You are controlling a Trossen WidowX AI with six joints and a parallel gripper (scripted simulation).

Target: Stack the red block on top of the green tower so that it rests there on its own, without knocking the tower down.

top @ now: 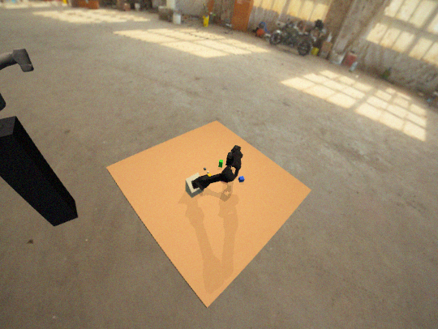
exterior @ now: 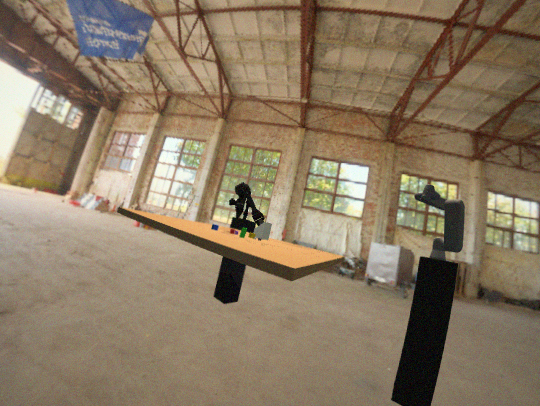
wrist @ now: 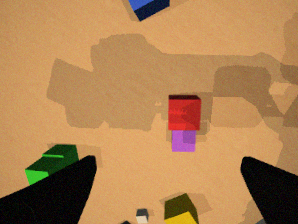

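Note:
The red block [wrist: 184, 114] lies on the tabletop near the middle of the wrist view, with a purple block against or very near its lower side. It shows small in the exterior view [exterior: 232, 231] and is hidden by the arm in the top view. The green tower [top: 221, 163] [exterior: 243, 232] [wrist: 36, 176] stands upright, at the lower left of the wrist view, partly behind the left finger. My gripper [wrist: 170, 164] is open and empty, above the table. The red block shows beyond the fingertips, not between them.
A purple block [wrist: 183, 141] is beside the red one. A blue block [top: 241, 178] [exterior: 214, 227] [wrist: 150, 7] lies farther off. A yellow block [top: 209, 175] [exterior: 252, 235] [wrist: 181, 218] and a small pale cube [wrist: 142, 216] are at the wrist view's bottom. A pale box [exterior: 263, 230] stands by the arm's base.

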